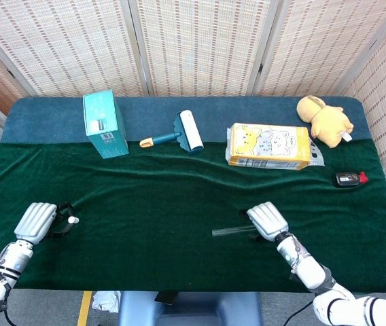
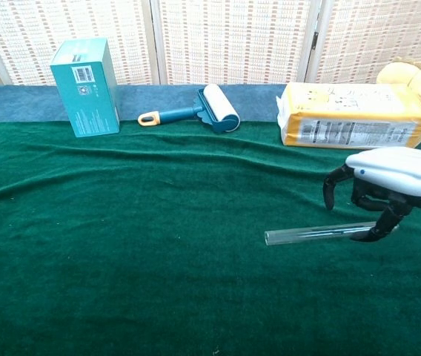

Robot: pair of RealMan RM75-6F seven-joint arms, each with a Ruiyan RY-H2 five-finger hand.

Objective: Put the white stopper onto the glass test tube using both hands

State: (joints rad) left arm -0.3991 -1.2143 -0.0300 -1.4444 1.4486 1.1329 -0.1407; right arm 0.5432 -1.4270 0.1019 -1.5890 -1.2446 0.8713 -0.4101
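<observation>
Head view, my station. My left hand [image 1: 35, 221] sits at the near left of the green cloth [image 1: 159, 197], holding the white stopper [image 1: 73, 219] at its fingertips. My right hand [image 1: 266, 221] is over the right end of the glass test tube [image 1: 228, 232], which lies flat; whether the fingers grip it cannot be told from here. Along the far edge, left to right: teal box [image 1: 104, 124], lint roller [image 1: 181, 132], yellow package [image 1: 269, 146], yellow plush toy [image 1: 323, 120]. A small black and red object [image 1: 350, 179] lies near the right edge.
</observation>
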